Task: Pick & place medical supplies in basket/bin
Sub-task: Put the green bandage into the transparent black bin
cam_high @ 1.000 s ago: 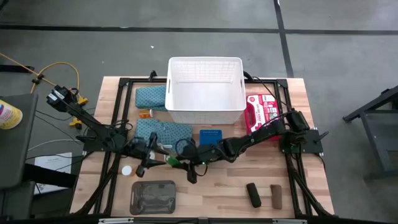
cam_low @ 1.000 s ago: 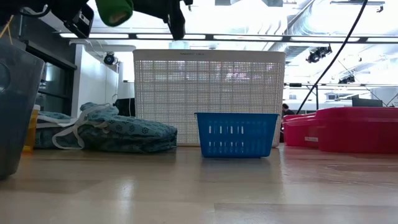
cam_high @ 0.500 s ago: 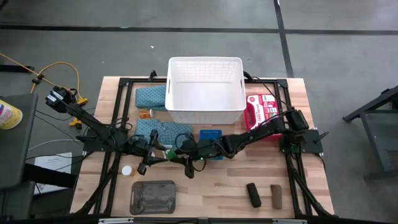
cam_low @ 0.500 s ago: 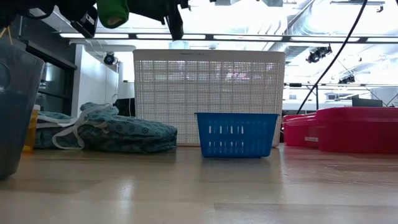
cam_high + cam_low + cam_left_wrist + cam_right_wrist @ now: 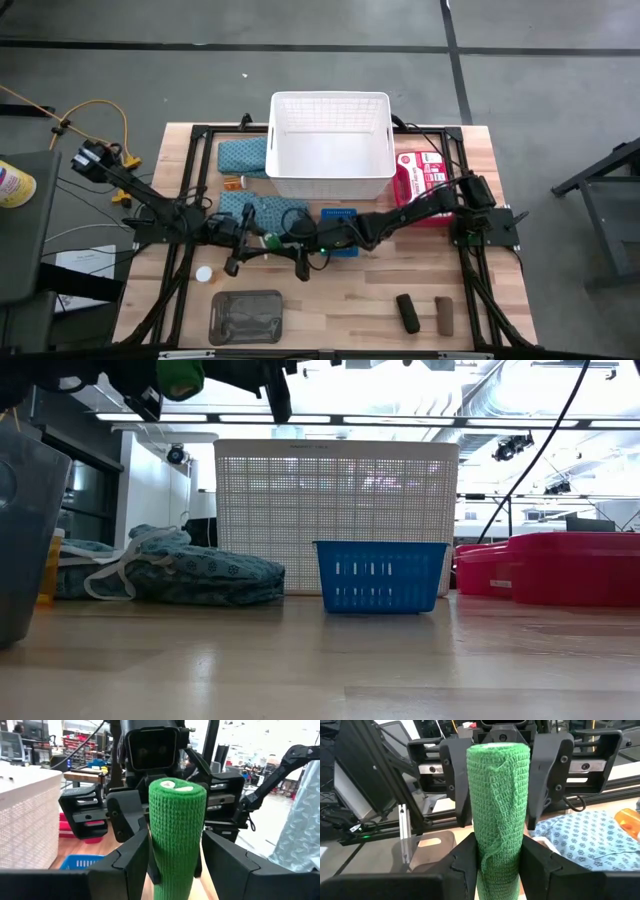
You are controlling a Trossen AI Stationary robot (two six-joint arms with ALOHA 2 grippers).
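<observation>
Right end effector point(image 5: 283, 243) clamped — left end effector point(image 5: 255, 240) clamped too.

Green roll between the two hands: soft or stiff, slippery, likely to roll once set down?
The green roll has a crinkled woven wrap, so it is probably slightly squashy and grippy, not slick. It stands straight between the right hand fingers, so fairly firm. Being cylindrical, it may roll if laid sideways.
</observation>
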